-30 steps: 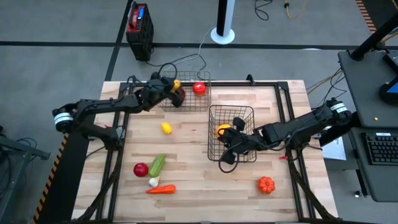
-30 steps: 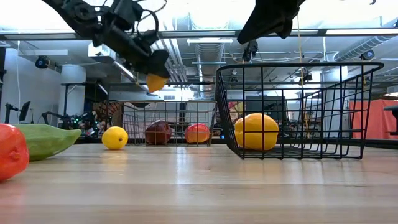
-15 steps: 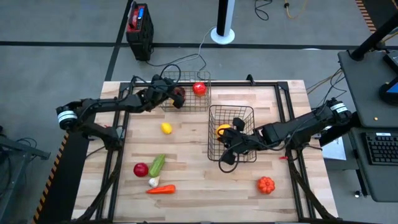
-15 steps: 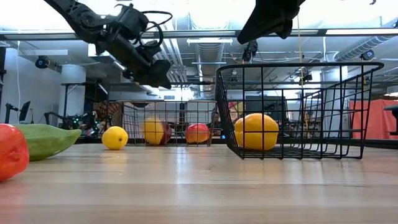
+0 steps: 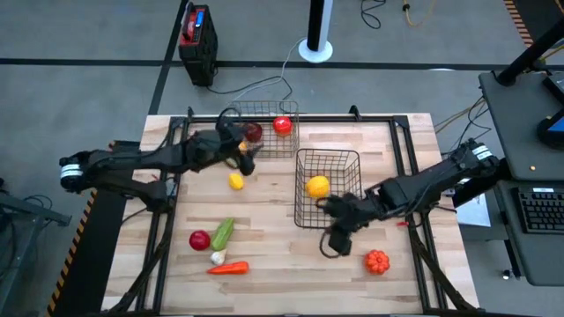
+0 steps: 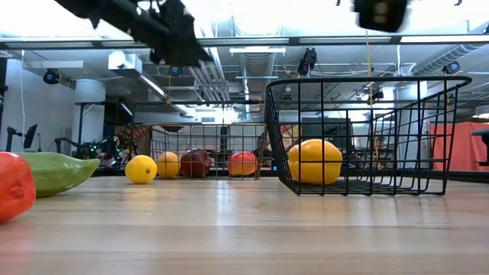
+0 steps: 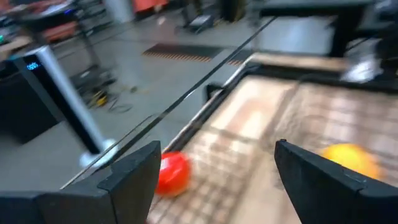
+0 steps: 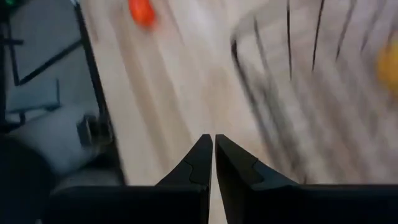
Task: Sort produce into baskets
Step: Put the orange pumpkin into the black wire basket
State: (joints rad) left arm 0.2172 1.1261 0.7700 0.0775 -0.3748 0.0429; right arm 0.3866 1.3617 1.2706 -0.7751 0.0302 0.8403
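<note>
on my screens the wooden table point(image 5: 273, 211) takes up the lower middle of the high view. the near basket point(image 5: 328, 187) sits right of centre with an orange-yellow round piece point(image 5: 317, 186) inside. the far basket point(image 5: 263, 129) stands at the table's back edge and holds a red piece point(image 5: 282, 125), a dark red piece point(image 5: 253, 132) and, in the low view, a yellow-orange piece point(image 6: 168, 164). my left arm reaches in from the left; its left claw point(image 5: 244, 158) hangs just in front of the far basket, fingers spread wide with nothing between them. my right arm comes from the right; the right claw point(image 5: 332, 239) hangs high beside the near basket's front corner, fingers pressed together, empty. loose on the table: green cucumber point(image 5: 222, 232), carrot point(image 5: 228, 268), red piece point(image 5: 200, 239), orange pumpkin-like piece point(image 5: 377, 261), lemon-yellow piece point(image 5: 235, 181), and a small white piece, probably garlic point(image 5: 217, 257).
</note>
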